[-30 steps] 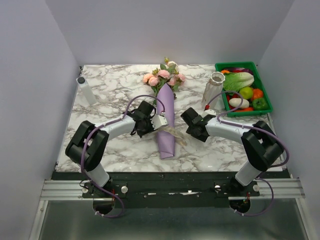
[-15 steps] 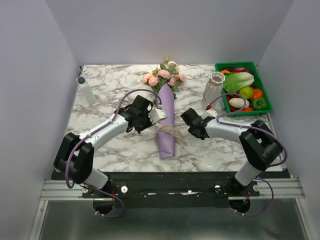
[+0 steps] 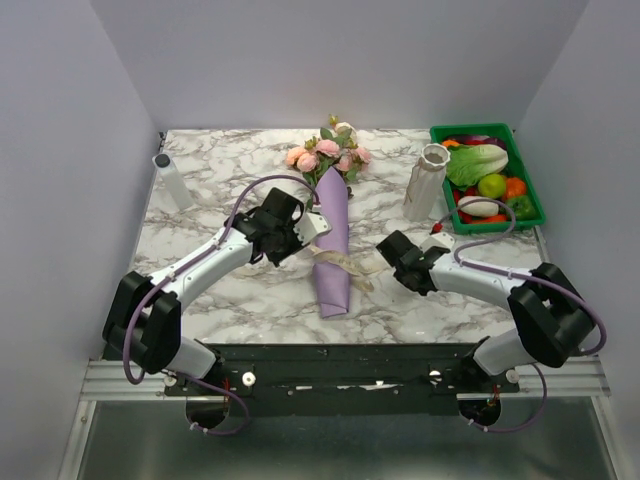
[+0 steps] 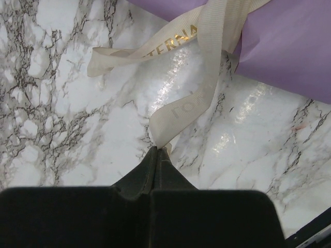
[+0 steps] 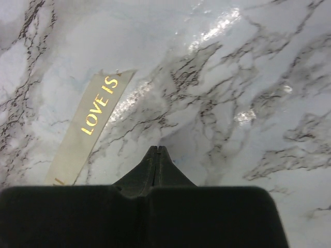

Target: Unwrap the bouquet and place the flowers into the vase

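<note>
Bouquet (image 3: 333, 235), one, lies wrapped on the marble table (image 3: 230, 165); one vase (image 3: 424, 180) stands upright to its right. Left gripper (image 4: 156, 150) pinches a ribbon (image 4: 201, 88) tail; right gripper (image 5: 158, 149) is clenched empty beside the other tail.

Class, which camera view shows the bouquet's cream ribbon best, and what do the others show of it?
Left wrist: the ribbon crosses the frame from the lilac paper, one tail reaching the left hand's shut tips. Right wrist shows only one printed tail end. Top external shows it small and pale.
</note>
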### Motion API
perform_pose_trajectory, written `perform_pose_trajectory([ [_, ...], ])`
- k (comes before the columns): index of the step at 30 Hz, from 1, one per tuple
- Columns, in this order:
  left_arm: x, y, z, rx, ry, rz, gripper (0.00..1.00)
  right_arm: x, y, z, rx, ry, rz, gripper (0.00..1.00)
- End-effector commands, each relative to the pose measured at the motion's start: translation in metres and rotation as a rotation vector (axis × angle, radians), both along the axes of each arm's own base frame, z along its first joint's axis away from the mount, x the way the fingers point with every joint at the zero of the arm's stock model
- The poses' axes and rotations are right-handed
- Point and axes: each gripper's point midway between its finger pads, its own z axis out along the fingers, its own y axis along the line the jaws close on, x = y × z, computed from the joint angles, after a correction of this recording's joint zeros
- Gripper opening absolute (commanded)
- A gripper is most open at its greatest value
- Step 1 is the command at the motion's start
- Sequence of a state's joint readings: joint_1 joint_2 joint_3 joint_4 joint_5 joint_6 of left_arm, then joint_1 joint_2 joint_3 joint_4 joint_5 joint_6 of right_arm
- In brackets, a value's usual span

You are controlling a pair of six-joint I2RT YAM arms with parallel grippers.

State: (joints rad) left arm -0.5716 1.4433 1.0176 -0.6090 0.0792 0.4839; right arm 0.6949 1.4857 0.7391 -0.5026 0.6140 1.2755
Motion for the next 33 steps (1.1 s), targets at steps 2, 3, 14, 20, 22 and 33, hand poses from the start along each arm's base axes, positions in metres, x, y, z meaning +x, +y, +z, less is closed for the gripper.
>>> perform_pose_trajectory([
  [2,0.005,0.005,0.024,-0.009,-0.059,0.052,0.00,-0.007,-0.017,0.007,-0.062,-0.016,-0.008,0.01],
  [3,0.005,0.008,0.023,0.003,-0.063,0.060,0.00,-0.005,-0.013,0.007,-0.055,-0.017,0.012,0.01],
  [14,0.001,0.012,0.020,0.018,-0.053,0.064,0.00,0.026,0.062,0.031,0.082,-0.124,0.274,0.78],
  [20,0.002,0.012,0.018,0.021,-0.053,0.058,0.00,0.021,0.090,0.053,0.178,-0.325,0.537,0.74],
  [22,0.004,0.016,0.016,0.043,-0.062,0.071,0.00,0.018,0.110,0.074,0.217,-0.428,0.686,0.73],
  [33,0.004,0.017,0.010,0.050,-0.054,0.076,0.00,0.020,0.154,0.091,0.215,-0.507,0.958,0.73],
])
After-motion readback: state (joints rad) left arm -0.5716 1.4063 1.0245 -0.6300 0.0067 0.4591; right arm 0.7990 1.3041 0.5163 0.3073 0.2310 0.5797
